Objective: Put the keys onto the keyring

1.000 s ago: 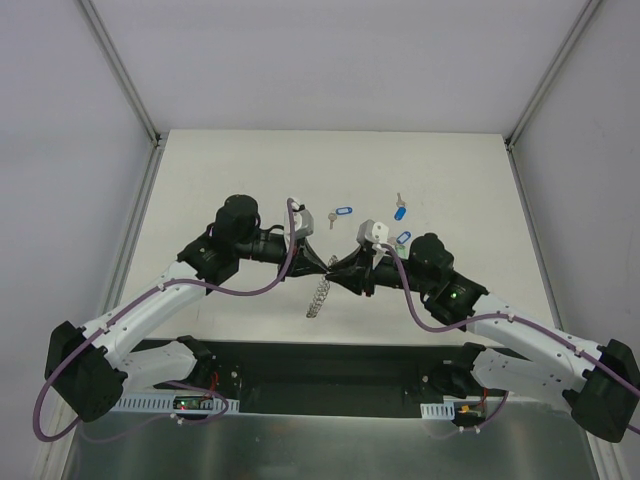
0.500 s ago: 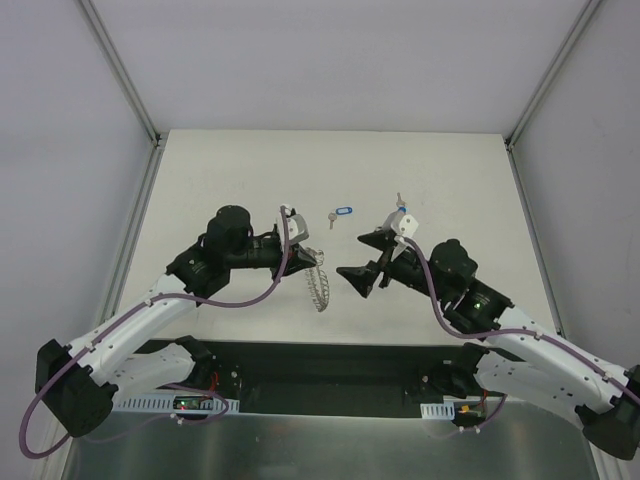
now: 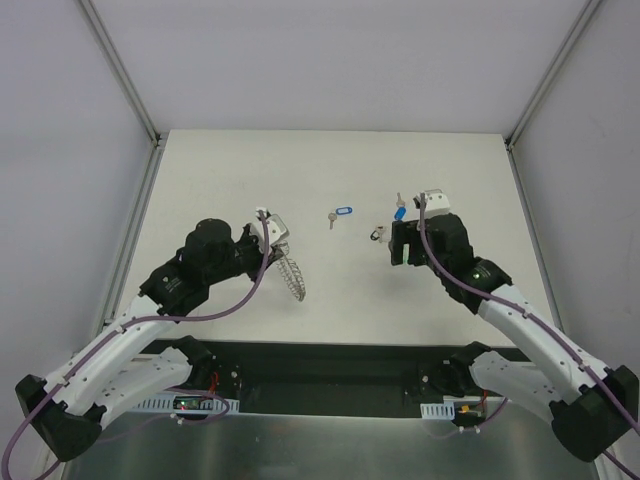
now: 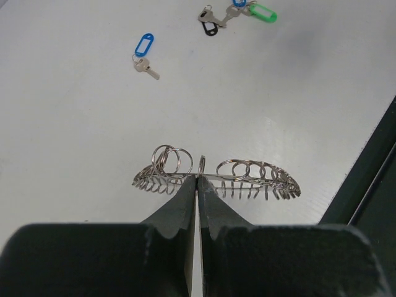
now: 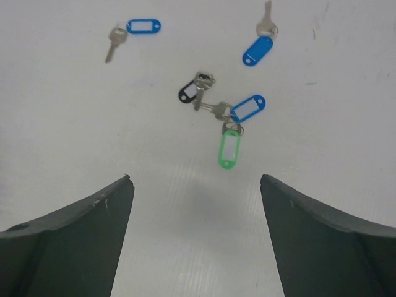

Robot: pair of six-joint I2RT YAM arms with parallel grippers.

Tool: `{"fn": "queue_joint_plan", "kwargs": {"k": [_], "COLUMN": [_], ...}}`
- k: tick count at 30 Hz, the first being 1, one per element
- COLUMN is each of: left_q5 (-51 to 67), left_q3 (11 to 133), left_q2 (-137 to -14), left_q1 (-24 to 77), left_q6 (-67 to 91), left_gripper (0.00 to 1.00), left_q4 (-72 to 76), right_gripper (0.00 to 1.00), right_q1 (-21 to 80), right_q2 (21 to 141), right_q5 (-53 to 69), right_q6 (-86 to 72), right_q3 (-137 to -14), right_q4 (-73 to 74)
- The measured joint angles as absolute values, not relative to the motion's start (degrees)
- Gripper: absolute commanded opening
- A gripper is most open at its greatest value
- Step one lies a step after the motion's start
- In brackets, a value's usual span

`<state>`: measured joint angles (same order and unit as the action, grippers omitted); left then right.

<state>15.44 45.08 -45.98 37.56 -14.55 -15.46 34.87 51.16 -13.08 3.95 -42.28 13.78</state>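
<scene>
My left gripper [image 4: 199,180] is shut on the rim of the keyring [image 4: 218,177], a grey metal ring fringed with small split rings, and holds it edge-on above the table. In the top view the keyring [image 3: 291,273] hangs below the left gripper [image 3: 280,248]. My right gripper [image 5: 197,182] is open and empty, hovering just short of a cluster of keys: a green tag [image 5: 229,148], a blue tag [image 5: 247,108] and a black tag [image 5: 187,93]. Two more blue-tagged keys [image 5: 143,26] [image 5: 257,49] lie farther off. In the top view the right gripper [image 3: 398,246] sits beside that cluster [image 3: 378,235].
All keys lie loose on the white table [image 3: 220,180], between and beyond the two grippers. Grey walls with metal rails [image 3: 140,200] bound the table left and right. A dark trough [image 3: 330,365] runs along the near edge by the arm bases.
The two grippers, close together a second ago, have drawn apart. The left arm swung left with the keyring. The right gripper opened wide and moved right, over the key cluster.
</scene>
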Motion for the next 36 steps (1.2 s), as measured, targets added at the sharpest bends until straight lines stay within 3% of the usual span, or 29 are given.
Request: {"fn": "queue_joint_plan", "kwargs": {"k": [9, 18, 25, 36], "left_q5": [11.66, 11.7, 11.88, 11.92], "left_q3": [44.6, 44.1, 44.1, 44.1], "left_q2": [-46.02, -45.19, -44.29, -42.81], "left_q1": [37.56, 37.58, 37.56, 37.56], "left_q6": [-14.41, -14.35, -14.35, -14.33], "left_gripper": [0.0, 0.0, 0.0, 0.0], "left_q4": [-18.06, -18.31, -18.28, -18.26], "right_gripper": [0.7, 0.62, 0.53, 0.49], "right_q1": [27.42, 27.22, 27.22, 25.69], "right_q2": [68.42, 84.6, 91.61, 96.31], "right_q5": [-11.22, -11.84, -12.86, -12.73], "right_q6": [-0.1, -1.5, -1.83, -2.98], "right_q3": [-44.49, -49.91, -53.39, -55.31], "right_q4": [15.27, 15.46, 15.99, 16.73]}}
